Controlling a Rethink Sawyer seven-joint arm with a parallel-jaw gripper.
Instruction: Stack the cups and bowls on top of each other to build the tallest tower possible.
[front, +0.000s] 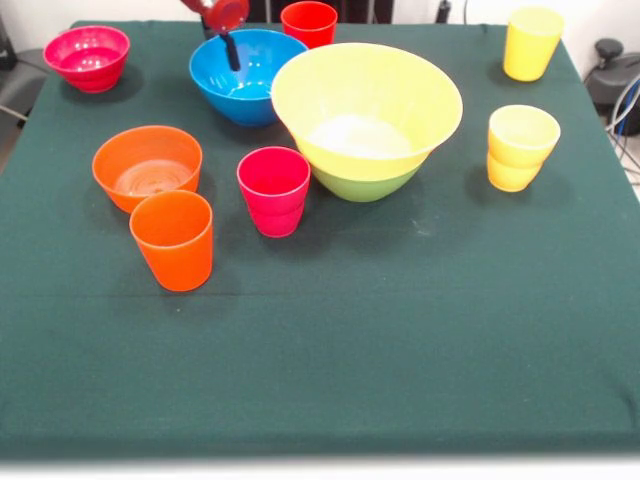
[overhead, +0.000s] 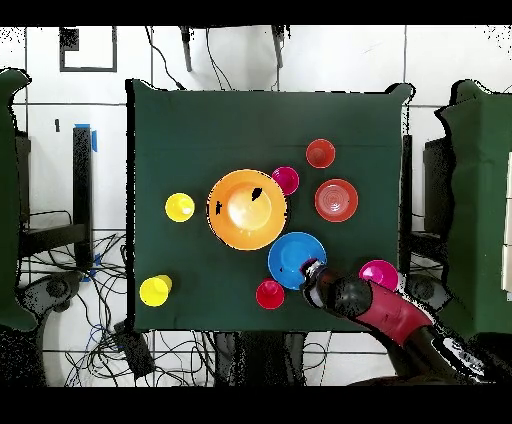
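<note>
The very large yellow bowl (front: 365, 105) (overhead: 247, 208) rests in a green bowl (front: 365, 184), forming the tower. To its left stand a magenta-pink cup (front: 274, 190) (overhead: 285, 180), an orange bowl (front: 147, 166) (overhead: 336, 200) and an orange cup (front: 172, 240) (overhead: 320, 153). My gripper (front: 230, 50) (overhead: 310, 270) hangs over the rim of the blue bowl (front: 255, 85) (overhead: 290, 255); it grips nothing. A red cup (front: 309, 22) (overhead: 270, 294) stands behind the blue bowl. A magenta-pink bowl (front: 90, 57) (overhead: 379, 274) sits at the far left corner.
One yellow cup (front: 531, 42) (overhead: 155, 290) stands at the far right. Another yellow cup (front: 520, 140) (overhead: 180, 207) stands nearer. A dark green cloth (front: 350, 340) covers the table. Cables lie on the floor around it.
</note>
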